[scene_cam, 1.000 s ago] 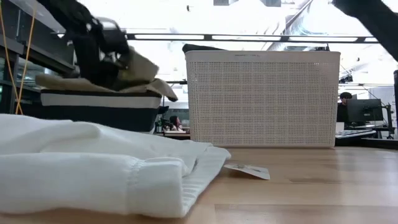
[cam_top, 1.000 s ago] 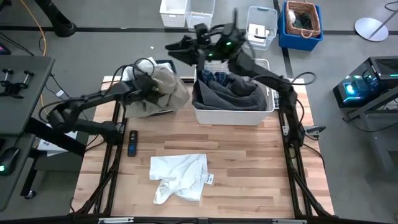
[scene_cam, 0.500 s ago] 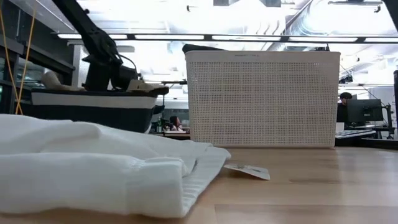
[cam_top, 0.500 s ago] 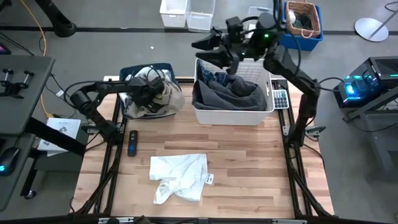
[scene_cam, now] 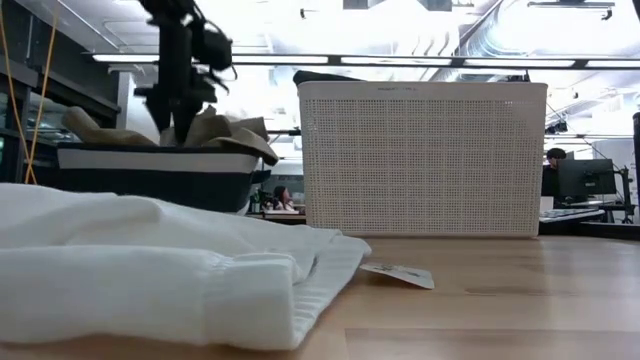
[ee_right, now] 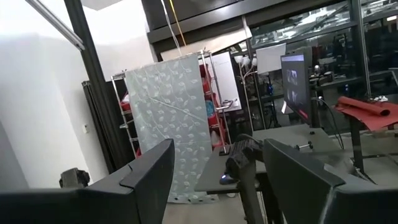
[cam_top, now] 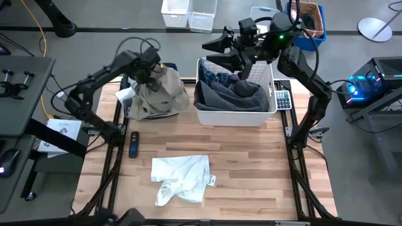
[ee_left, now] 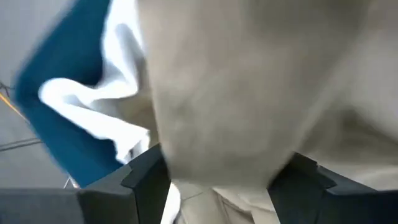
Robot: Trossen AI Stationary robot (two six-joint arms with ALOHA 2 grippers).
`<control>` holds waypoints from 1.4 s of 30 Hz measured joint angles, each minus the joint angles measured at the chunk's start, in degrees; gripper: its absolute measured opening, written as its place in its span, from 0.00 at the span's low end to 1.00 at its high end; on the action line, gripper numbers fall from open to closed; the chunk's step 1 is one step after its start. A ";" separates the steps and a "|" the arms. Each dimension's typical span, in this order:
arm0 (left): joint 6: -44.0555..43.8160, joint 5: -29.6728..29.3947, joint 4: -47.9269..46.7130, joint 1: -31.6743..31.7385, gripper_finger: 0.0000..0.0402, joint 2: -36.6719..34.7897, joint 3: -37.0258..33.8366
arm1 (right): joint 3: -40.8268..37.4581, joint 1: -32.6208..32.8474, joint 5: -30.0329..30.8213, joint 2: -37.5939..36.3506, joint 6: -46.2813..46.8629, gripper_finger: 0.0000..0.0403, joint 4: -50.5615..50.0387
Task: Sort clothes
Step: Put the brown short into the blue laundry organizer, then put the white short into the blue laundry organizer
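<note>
A tan garment (cam_top: 160, 93) lies heaped in the navy bin (scene_cam: 150, 178) at the table's far left, on a white garment (cam_top: 125, 95). My left gripper (cam_top: 152, 69) points down just above the heap, closed on a thick bunch of the tan cloth (ee_left: 217, 124). My right gripper (cam_top: 218, 53) hangs open and empty high over the far left corner of the white basket (cam_top: 235, 114). The basket holds a dark grey garment (cam_top: 244, 94) and a blue plaid one (cam_top: 217, 78). Another white garment (cam_top: 182, 177) lies crumpled on the table's near middle. My left gripper grips a raised fold of the tan garment (ee_left: 217, 162), coming from above. Its fingers touch the cloth. The garment rests in the bin.
A black remote (cam_top: 134, 144) lies at the table's left edge and a calculator (cam_top: 282, 99) right of the basket. A paper tag (scene_cam: 397, 274) lies by the white garment. Storage bins (cam_top: 188, 12) stand on the floor beyond the far edge.
My left gripper has gone down into the navy bin with the tan garment, then come up and turned to point straight down; the garment now lies heaped in the bin. My right gripper has swung toward the table's right, staying high over the basket.
</note>
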 joint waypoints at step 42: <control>-9.86 13.05 37.62 -80.53 0.63 4.36 -18.43 | -0.01 -0.17 5.74 -1.79 -8.82 0.60 -22.22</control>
